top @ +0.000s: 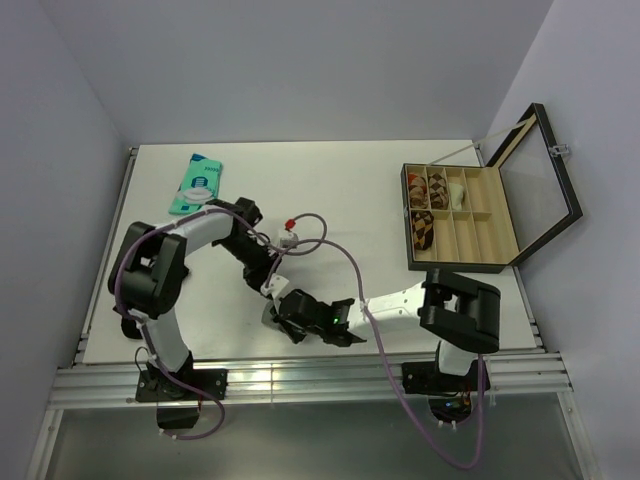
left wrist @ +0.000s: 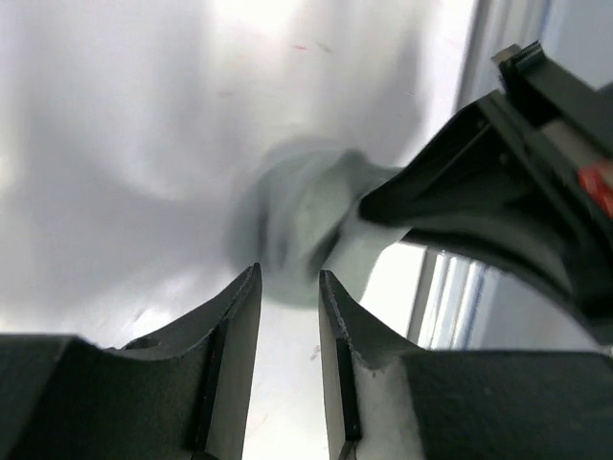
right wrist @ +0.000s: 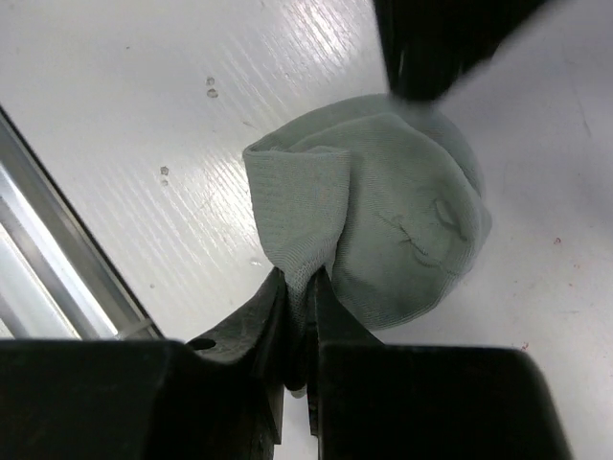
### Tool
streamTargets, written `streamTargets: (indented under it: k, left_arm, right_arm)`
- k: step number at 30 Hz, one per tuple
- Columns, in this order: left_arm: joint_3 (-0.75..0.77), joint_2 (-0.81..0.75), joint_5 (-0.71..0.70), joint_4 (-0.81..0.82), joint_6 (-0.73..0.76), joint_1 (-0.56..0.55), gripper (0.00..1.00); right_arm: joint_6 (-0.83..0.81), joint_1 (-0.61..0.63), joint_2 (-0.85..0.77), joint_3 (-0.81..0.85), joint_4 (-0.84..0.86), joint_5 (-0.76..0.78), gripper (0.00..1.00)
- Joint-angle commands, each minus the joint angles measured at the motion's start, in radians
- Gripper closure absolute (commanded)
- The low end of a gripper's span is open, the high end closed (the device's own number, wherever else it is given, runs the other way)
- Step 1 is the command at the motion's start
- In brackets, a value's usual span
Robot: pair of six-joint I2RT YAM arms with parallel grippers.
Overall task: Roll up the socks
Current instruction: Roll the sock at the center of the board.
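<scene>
A grey-green sock (right wrist: 383, 220) lies bunched into a rounded bundle on the white table near its front edge. My right gripper (right wrist: 299, 283) is shut on a fold of its fabric at the bundle's edge. In the left wrist view the sock (left wrist: 297, 230) shows blurred just beyond my left gripper (left wrist: 289, 278), which stands open with nothing between its fingers. In the top view both grippers meet over the bundle (top: 268, 316), the left gripper (top: 272, 286) from behind and the right gripper (top: 287, 310) from the right. The arms hide most of the sock there.
A teal flat packet (top: 196, 184) lies at the back left. An open wooden compartment box (top: 455, 267) with its lid (top: 545, 180) raised stands at the right, with some rolled items inside. A metal rail (top: 300, 375) runs along the table's front edge.
</scene>
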Motion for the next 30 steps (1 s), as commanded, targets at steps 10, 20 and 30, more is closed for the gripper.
streamTargets:
  k: [10, 20, 30]
  left_arm:
    - [-0.174, -0.418, -0.037, 0.413, -0.188, 0.250, 0.61]
    - [-0.470, -0.715, -0.227, 0.575, 0.011, 0.108, 0.49]
    - [-0.701, -0.867, -0.407, 0.737, 0.051, -0.194, 0.29]
  right_arm:
    - [0.096, -0.222, 0.036, 0.062, -0.215, -0.514, 1.00]
    - [0.161, -0.397, 0.209, 0.230, -0.344, -0.869, 0.98]
    - [0.202, -0.455, 0.254, 0.297, -0.383, -0.965, 0.96]
